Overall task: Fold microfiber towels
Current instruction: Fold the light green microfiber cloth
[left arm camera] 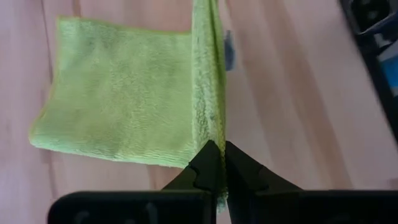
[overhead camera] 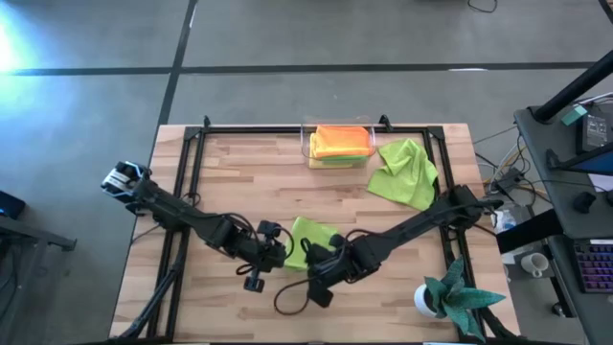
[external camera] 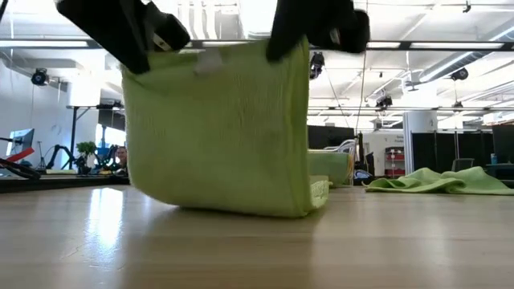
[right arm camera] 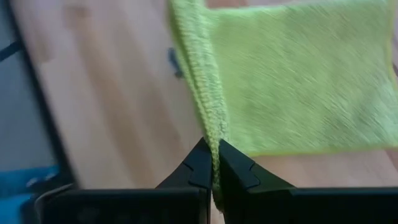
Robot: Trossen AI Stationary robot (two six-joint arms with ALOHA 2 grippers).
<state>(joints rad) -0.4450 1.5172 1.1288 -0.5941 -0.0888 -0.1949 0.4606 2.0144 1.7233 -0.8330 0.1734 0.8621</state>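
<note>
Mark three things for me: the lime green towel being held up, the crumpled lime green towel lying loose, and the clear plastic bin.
Held lime green towel [external camera: 217, 128]: low view, middle of the hanging panel.
Crumpled lime green towel [overhead camera: 406, 174]: high view, centre of the heap.
Clear plastic bin [overhead camera: 306, 144]: high view, left wall.

One lime green towel was hanging near the front middle of the desk, lifted by its top edge at two corners. It drooped like a little curtain, with the lower part folded over and resting flat on the wood. Fuzzy microfiber texture, thin stitched hem along the edges.

A second lime green towel lay crumpled and loosely spread out toward the back right of the desk, well apart from the first.

At the back middle sat a neat stack of folded ones: an orange towel on top, a yellow towel peeking out under it. Couldn't tell whether anything else was in that stack.
</note>
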